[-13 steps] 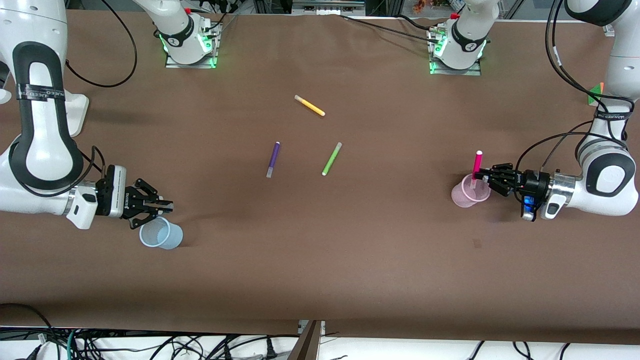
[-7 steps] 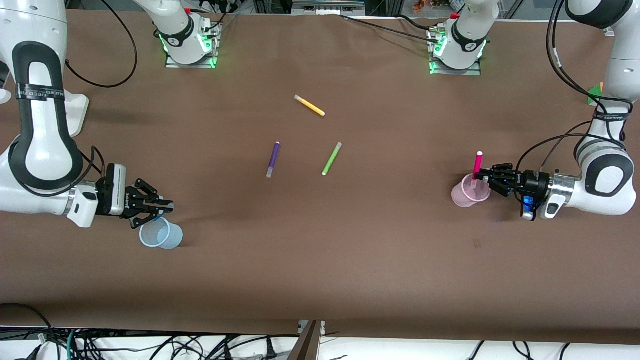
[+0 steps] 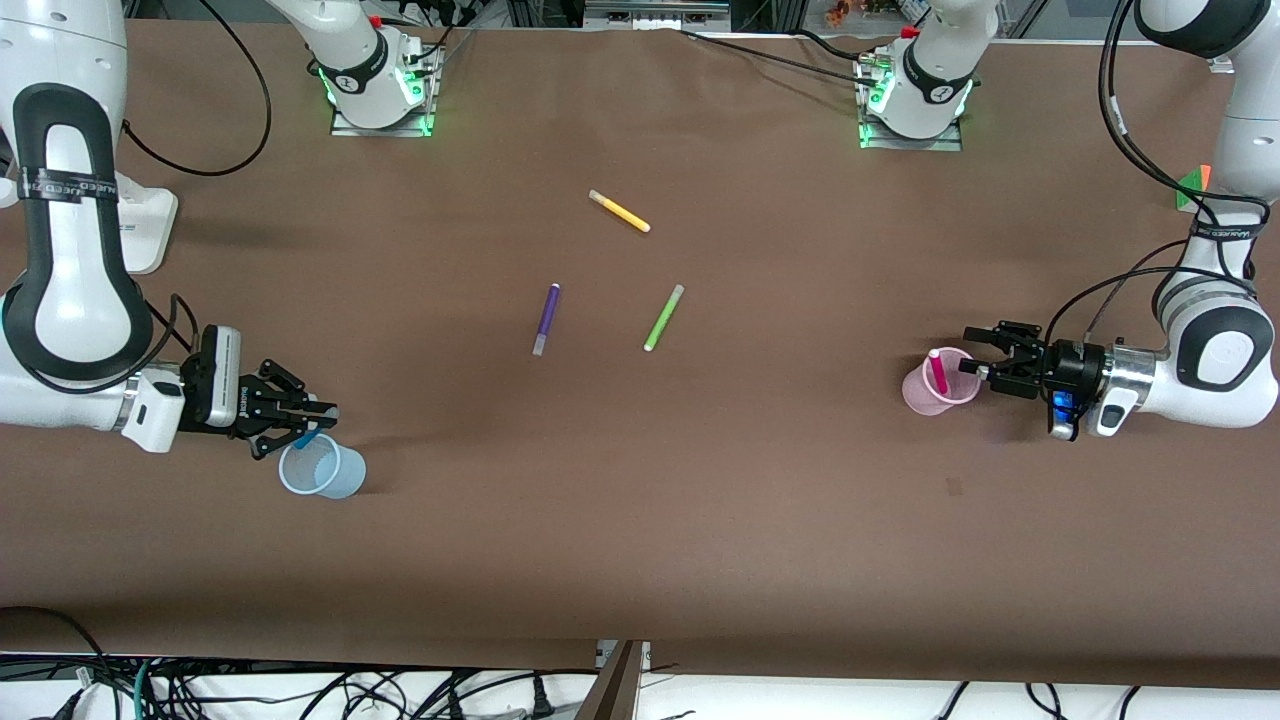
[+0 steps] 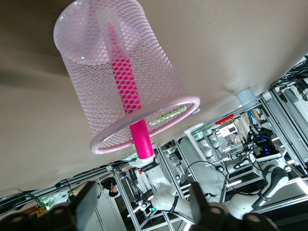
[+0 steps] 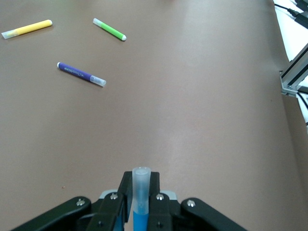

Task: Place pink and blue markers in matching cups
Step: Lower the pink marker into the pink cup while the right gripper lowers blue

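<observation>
The pink marker [image 3: 938,370] stands tilted inside the pale pink cup [image 3: 922,393] at the left arm's end of the table. My left gripper [image 3: 967,351] is open just beside the cup's rim and holds nothing. In the left wrist view the pink cup [image 4: 159,82] holds the pink marker [image 4: 126,91], and my left gripper [image 4: 144,211] is open. My right gripper [image 3: 322,418] is shut on the blue marker [image 3: 305,438], just over the rim of the pale blue cup [image 3: 328,472]. In the right wrist view the blue marker [image 5: 141,197] is upright between the fingers of my right gripper [image 5: 141,204].
A purple marker [image 3: 545,318], a lime-green marker [image 3: 663,317] and a yellow marker [image 3: 619,211] lie mid-table. They also show in the right wrist view: the purple marker [image 5: 81,74], the green marker [image 5: 109,29] and the yellow marker [image 5: 27,29].
My left gripper has opened and the pink marker has dropped down into the pink cup. My right gripper has shifted slightly toward the right arm's end with the blue marker.
</observation>
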Robot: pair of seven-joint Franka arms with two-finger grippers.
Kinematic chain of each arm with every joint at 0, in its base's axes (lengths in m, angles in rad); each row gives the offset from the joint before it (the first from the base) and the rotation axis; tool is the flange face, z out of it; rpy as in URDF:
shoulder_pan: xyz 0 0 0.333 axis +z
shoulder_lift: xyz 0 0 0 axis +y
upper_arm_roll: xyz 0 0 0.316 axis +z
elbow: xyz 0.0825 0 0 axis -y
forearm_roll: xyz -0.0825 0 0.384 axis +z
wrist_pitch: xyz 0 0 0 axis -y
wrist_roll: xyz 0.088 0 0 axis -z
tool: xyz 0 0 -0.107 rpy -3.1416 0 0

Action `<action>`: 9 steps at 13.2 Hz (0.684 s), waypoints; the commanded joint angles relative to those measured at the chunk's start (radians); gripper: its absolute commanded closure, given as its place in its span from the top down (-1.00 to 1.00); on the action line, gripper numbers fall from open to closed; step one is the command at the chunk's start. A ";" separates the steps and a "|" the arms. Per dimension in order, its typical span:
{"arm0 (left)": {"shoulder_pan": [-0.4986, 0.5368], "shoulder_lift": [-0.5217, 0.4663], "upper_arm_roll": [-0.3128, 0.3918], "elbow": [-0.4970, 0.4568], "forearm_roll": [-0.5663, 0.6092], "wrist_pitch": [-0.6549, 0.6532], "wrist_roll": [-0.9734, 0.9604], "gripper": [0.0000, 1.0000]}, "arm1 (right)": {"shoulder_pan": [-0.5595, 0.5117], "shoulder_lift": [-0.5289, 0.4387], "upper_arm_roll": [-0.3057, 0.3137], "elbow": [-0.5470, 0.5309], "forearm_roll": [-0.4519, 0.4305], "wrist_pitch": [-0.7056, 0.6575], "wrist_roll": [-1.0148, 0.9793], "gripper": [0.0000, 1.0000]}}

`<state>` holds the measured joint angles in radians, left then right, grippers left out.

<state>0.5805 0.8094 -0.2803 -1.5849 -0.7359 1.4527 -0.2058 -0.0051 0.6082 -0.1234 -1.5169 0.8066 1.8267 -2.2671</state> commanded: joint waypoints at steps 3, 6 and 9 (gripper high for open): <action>0.004 -0.050 -0.016 0.034 -0.028 -0.047 -0.113 1.00 | -0.032 0.067 0.016 0.059 0.092 -0.027 -0.031 -0.67; -0.005 -0.181 -0.019 0.077 -0.013 -0.139 -0.300 1.00 | -0.032 0.078 0.015 0.077 0.130 -0.030 -0.005 -0.40; -0.027 -0.369 -0.033 0.075 0.076 -0.181 -0.395 1.00 | -0.036 0.073 0.015 0.084 0.143 -0.047 0.090 1.00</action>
<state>0.5738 0.5735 -0.3108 -1.4754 -0.7214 1.2827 -0.5542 -0.0239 0.6698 -0.1198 -1.4707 0.9288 1.8131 -2.2422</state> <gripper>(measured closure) 0.000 0.604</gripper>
